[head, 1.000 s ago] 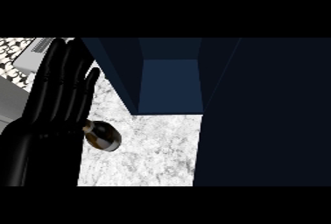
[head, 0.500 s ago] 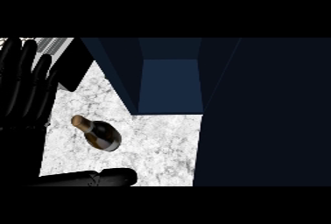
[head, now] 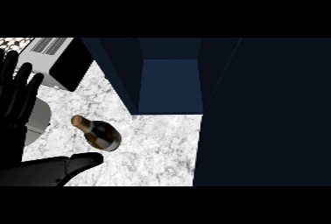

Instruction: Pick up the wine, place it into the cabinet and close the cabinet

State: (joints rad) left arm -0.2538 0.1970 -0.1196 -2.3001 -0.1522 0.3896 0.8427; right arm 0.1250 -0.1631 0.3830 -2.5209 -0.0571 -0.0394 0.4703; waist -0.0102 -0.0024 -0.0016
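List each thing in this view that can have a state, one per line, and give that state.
wine bottle: on the counter, held by nothing, outside the cabinet.
cabinet: open, no bottle inside.
left hand: open, fingers up at the view's left edge, moving.

Head view, looking steeply down. A wine bottle (head: 98, 134) stands on the white marble bench (head: 155, 148), touched by nothing. The left hand (head: 13, 109) fills the left edge with its fingers (head: 18, 83) straight, the thumb reaching across just below the bottle. An open dark-blue cabinet (head: 169, 85) lies beyond the bottle, and a grey appliance (head: 55, 59) sits at the upper left.
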